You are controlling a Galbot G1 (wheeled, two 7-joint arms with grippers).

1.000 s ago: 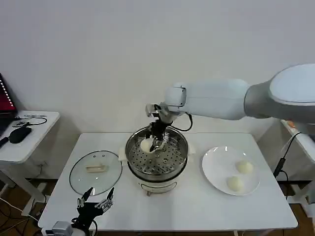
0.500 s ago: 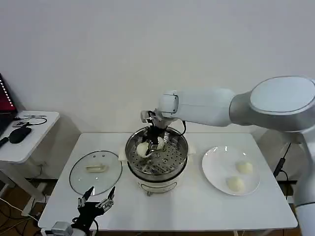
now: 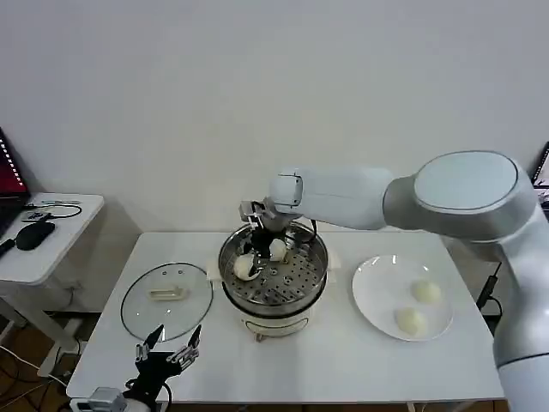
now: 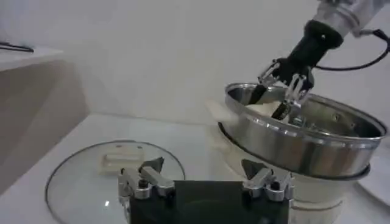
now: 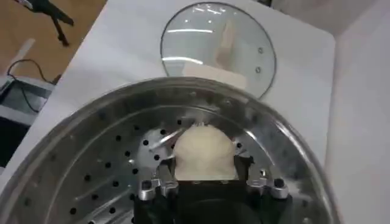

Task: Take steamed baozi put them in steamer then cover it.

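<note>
Steam pot work was under way on the white bench. We saw the right pincer reaching down inside the steamer, at its far left part, clamped on a baozi; the right wrist view showed the bun gripped between its fingers, above the perforated tray. A second baozi lay on the tray toward the back middle, just beside the pincer. Two more baozi rested on the white plate to the right of the steamer, near each other but apart. The cover lay flat on the bench left of the steamer, handle up. The left pincer hung low at the near bench edge by the cover, its fingers apart and holding nothing. We could read no brand, label or writing anywhere.
</note>
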